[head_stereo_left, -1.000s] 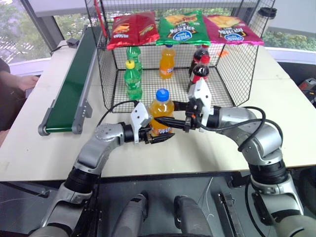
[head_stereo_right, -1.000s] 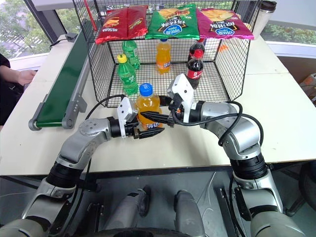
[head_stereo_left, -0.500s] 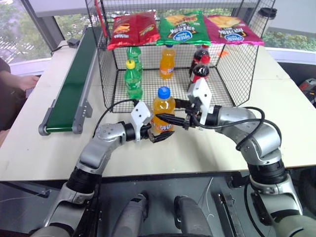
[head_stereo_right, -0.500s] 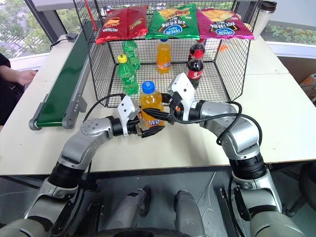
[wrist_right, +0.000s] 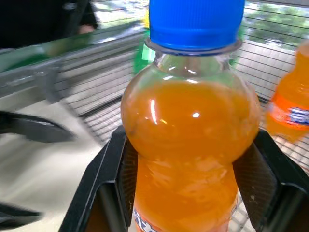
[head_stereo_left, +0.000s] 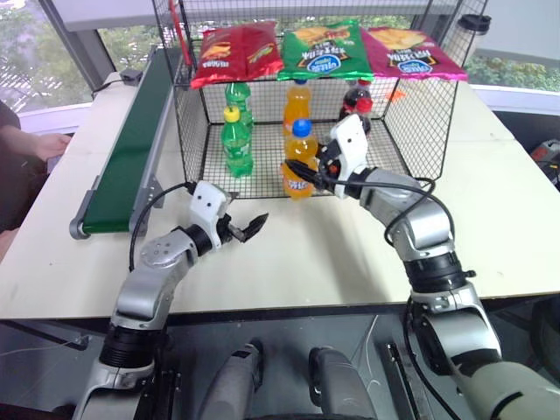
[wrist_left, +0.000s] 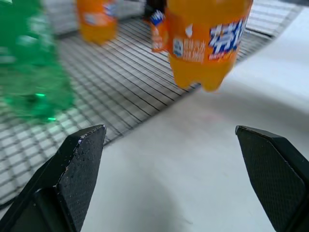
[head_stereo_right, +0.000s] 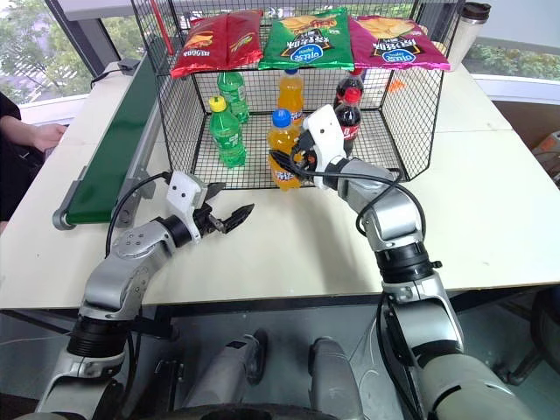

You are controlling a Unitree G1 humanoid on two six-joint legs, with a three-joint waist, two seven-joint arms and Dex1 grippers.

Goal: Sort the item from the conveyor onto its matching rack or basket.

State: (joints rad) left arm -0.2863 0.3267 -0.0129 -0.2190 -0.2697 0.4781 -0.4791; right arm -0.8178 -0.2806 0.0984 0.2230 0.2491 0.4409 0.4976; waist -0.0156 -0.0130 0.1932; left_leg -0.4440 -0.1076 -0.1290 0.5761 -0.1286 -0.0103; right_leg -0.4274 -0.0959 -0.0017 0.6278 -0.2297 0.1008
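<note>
A second earlier both hands had been clamped on the clear plastic bottle of bright orange soda with the blue screw cap (head_stereo_left: 299, 162) over the near part of the pale worktop (head_stereo_left: 332, 258); by this moment the left hand (head_stereo_left: 248, 229) had let go and drawn back toward the near left, its two black fingers spread wide and holding nothing. The right hand (head_stereo_left: 304, 172) alone had the bottle, its fingers closed on the middle of the body, above the label, and it had carried the bottle farther from the robot to the open front edge of the large black wire-mesh cage (head_stereo_left: 420, 122). In the left wrist view the bottle's base hung clear of the surface, just over the line where worktop met mesh floor. That read as a handover completed, with the placing step now begun and the release not yet made. The bottle stood upright, its long axis close to vertical, cap up and base down, perhaps leaning slightly. Just beyond it, inside the cage, stood another orange soda bottle (head_stereo_left: 297, 105), with green yellow-capped bottles (head_stereo_left: 235, 140) to the left and dark cola bottles (head_stereo_left: 354, 103) to the right, so the middle row looked the matching spot. The long dark green conveyor belt (head_stereo_left: 131, 149) lay bare on the far left.
</note>
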